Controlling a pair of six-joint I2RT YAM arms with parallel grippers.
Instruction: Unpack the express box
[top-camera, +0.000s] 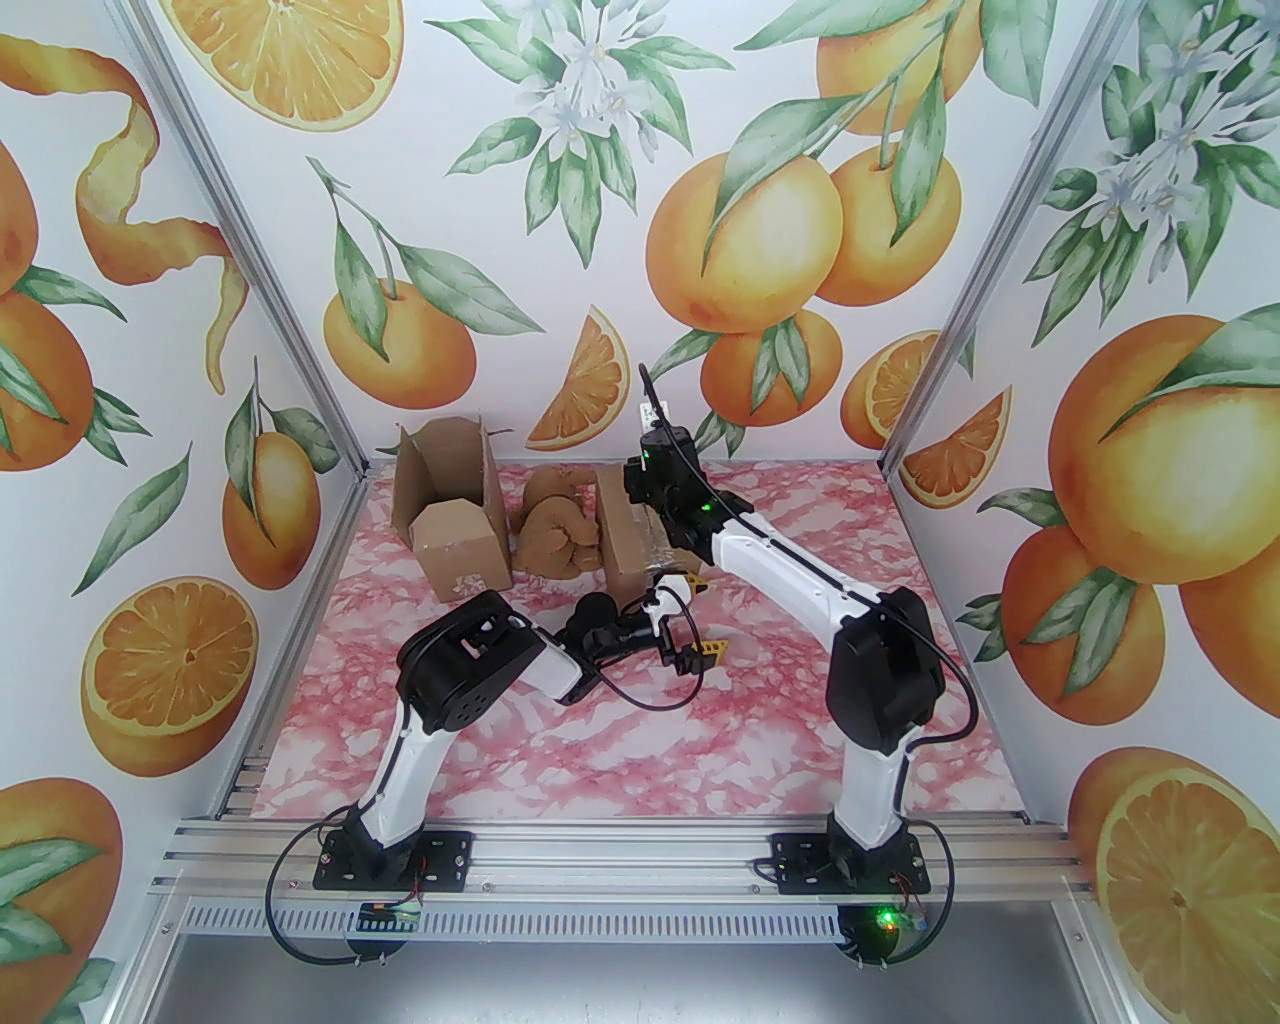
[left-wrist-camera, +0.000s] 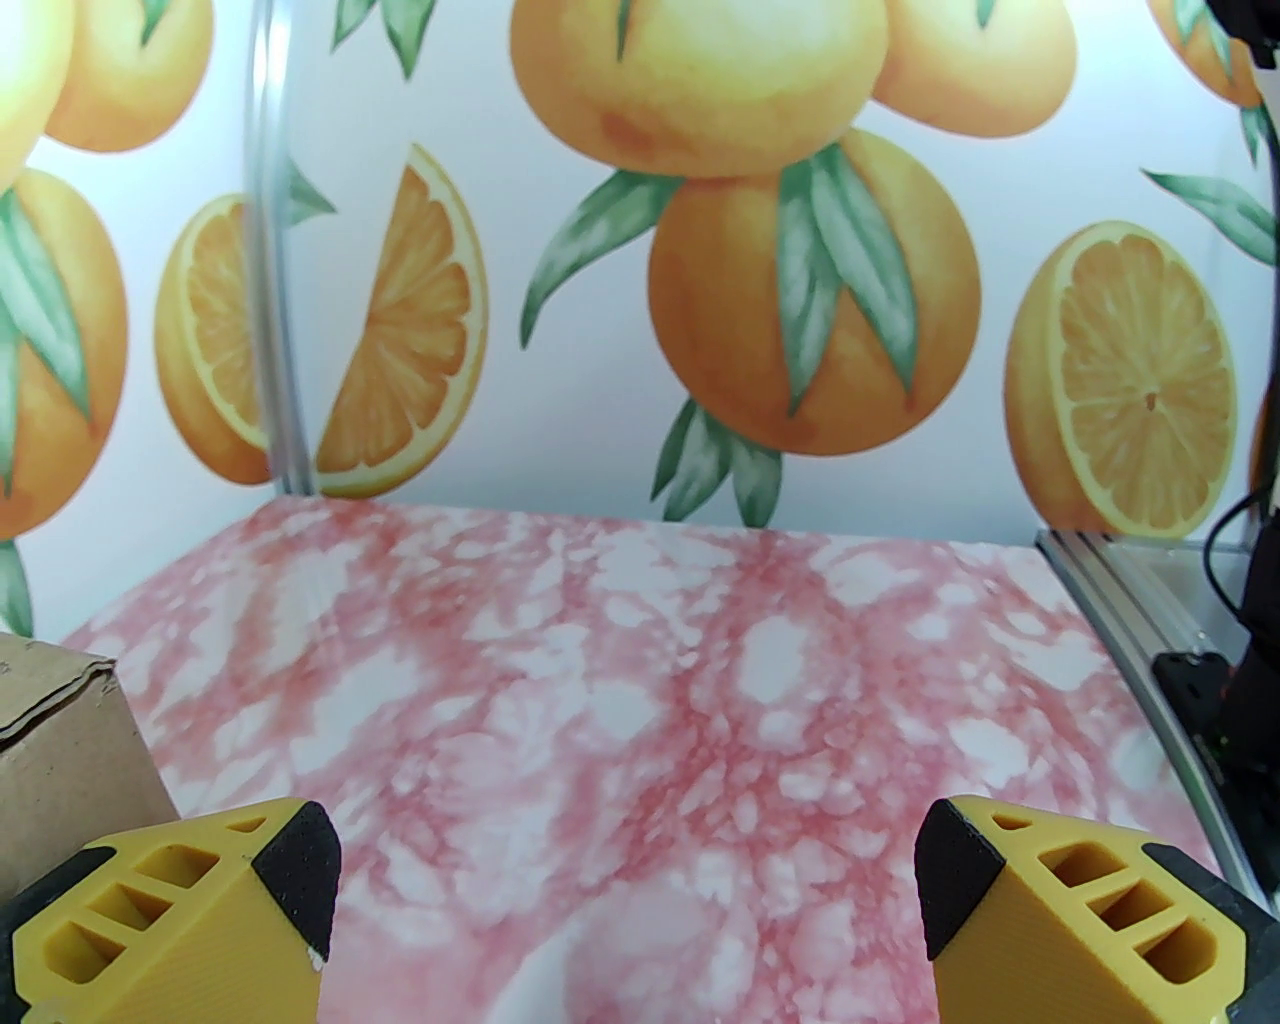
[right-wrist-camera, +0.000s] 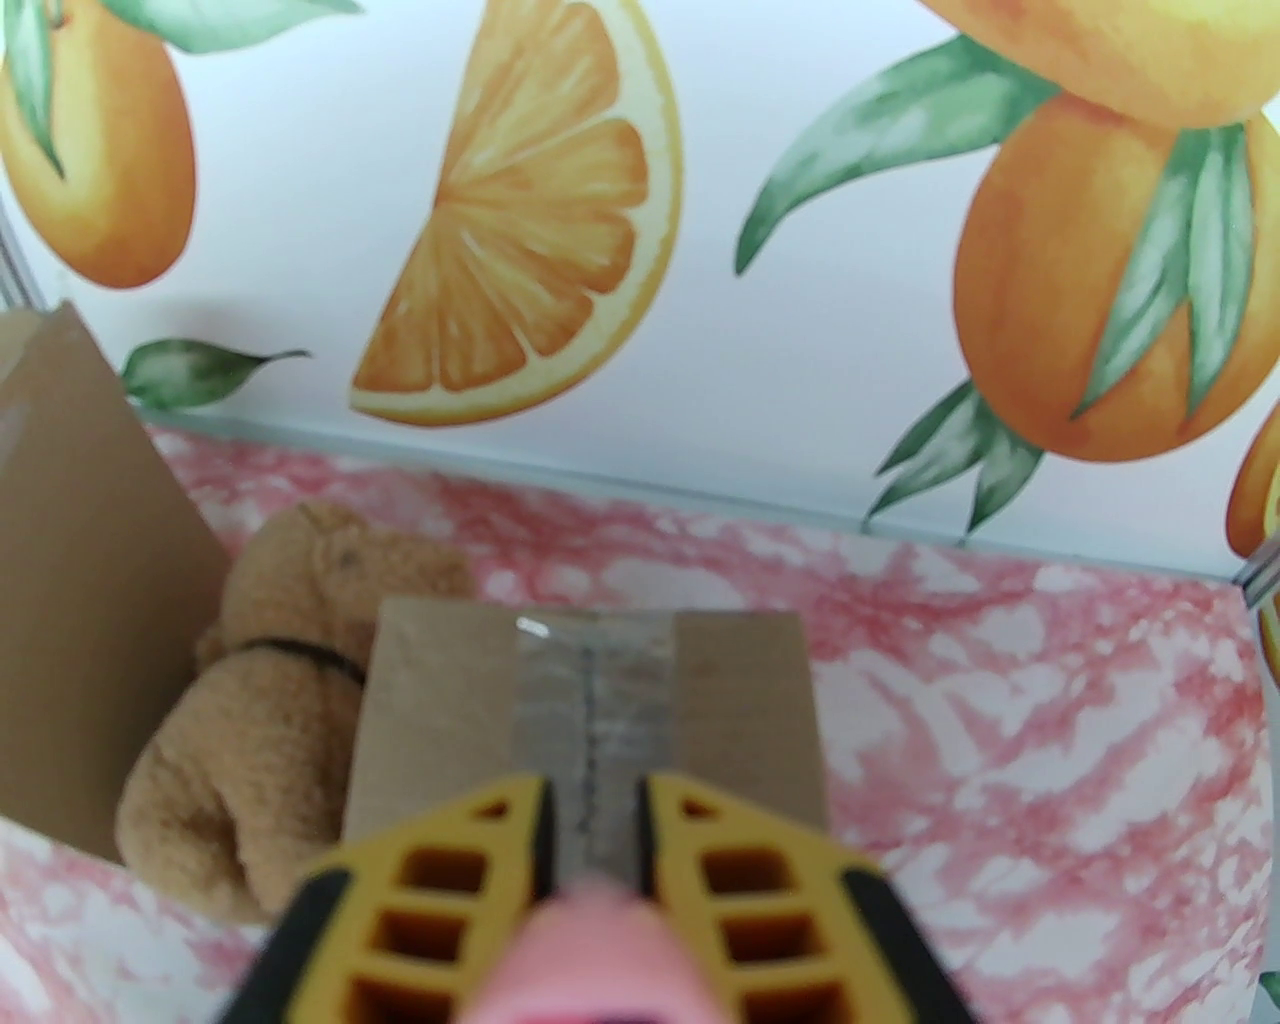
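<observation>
Seemingly held in right hand (right-wrist-camera: 595, 795), blurred pink object (right-wrist-camera: 590, 950), express box (right-wrist-camera: 440, 690) partly covered

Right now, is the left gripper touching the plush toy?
Apart. The top view shows the open left gripper at the near corner of the taped box, while the plush toy lies on that box's left side.

**A:** What is the taped box (right-wrist-camera: 440, 700) made of?
**B:** Matt brown cardboard, with glossy clear tape (right-wrist-camera: 590, 700) along its top.
**A:** And around it?
**B:** Left of it, a fuzzy tan plush toy (right-wrist-camera: 240, 760). Under it, a smooth pink-marbled table (right-wrist-camera: 1000, 720). Over it, ribbed yellow plastic fingers (right-wrist-camera: 440, 900) with black pads (right-wrist-camera: 545, 830).
</observation>
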